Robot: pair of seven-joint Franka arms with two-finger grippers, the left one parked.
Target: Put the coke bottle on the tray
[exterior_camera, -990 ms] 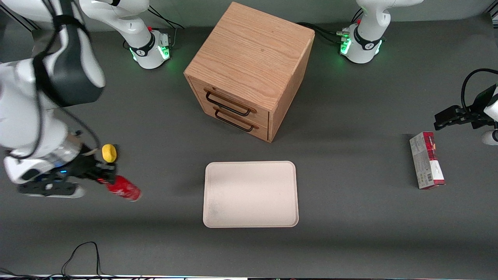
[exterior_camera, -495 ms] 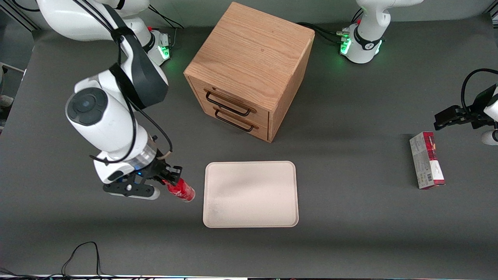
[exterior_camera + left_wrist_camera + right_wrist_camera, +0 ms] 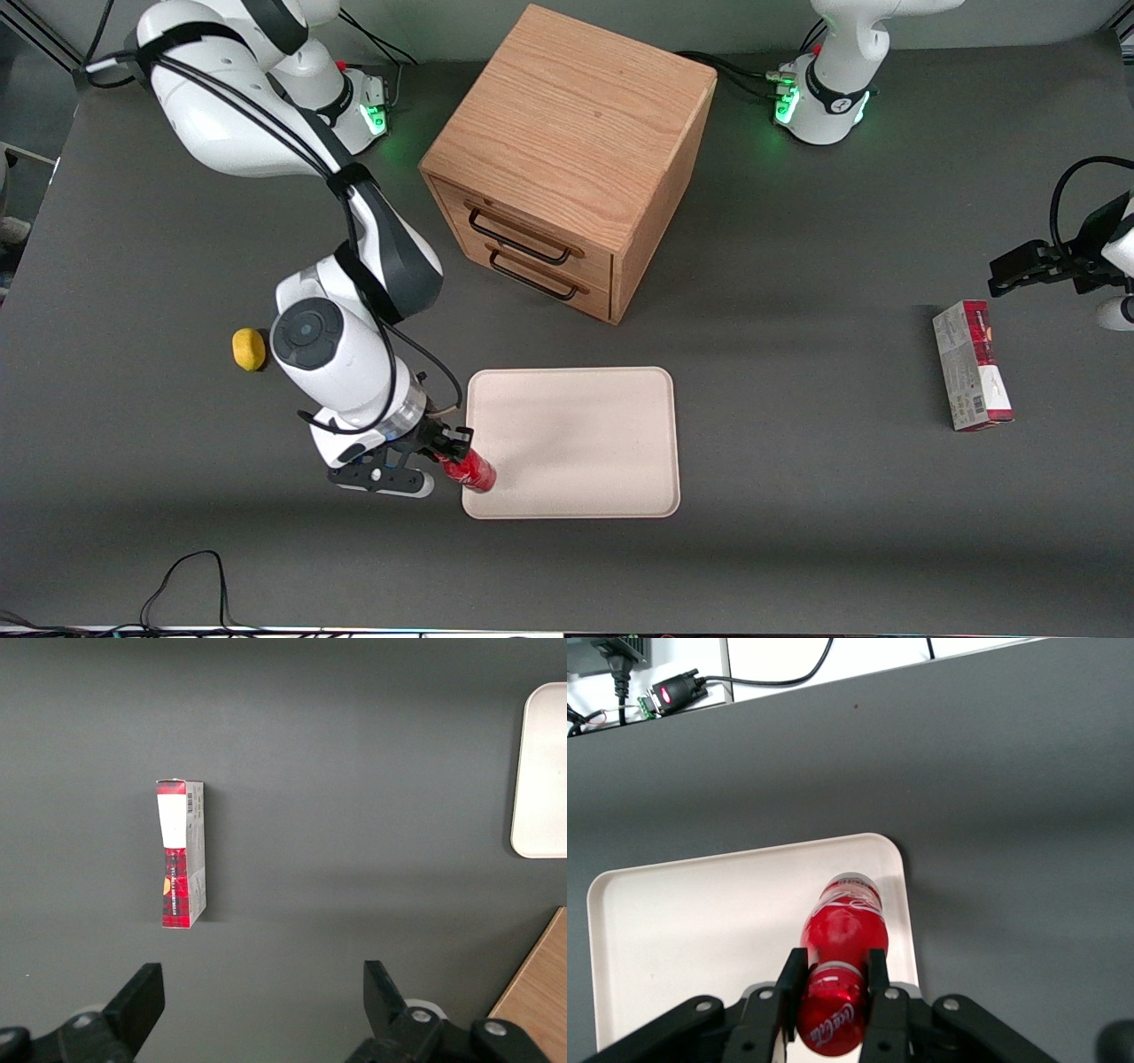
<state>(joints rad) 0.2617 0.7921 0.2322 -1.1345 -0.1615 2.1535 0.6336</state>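
My right gripper [image 3: 450, 459] is shut on the coke bottle [image 3: 469, 470], a small glossy red bottle, and holds it tilted over the near corner of the cream-white tray [image 3: 585, 425] at the working arm's end. In the right wrist view the fingers [image 3: 876, 976] clamp the bottle's capped end [image 3: 829, 1014], and its red body [image 3: 843, 926] hangs over the tray [image 3: 691, 930] near the tray's rim.
A wooden two-drawer cabinet [image 3: 567, 159] stands farther from the camera than the tray. A yellow lemon-like object [image 3: 249, 349] lies toward the working arm's end. A red-and-grey carton [image 3: 972, 364] lies toward the parked arm's end; it also shows in the left wrist view [image 3: 180, 853].
My right arm has carried the bottle from near the yellow object toward the tray and nearer the camera; the bottle is now over the tray's corner. The yellow object is uncovered again.
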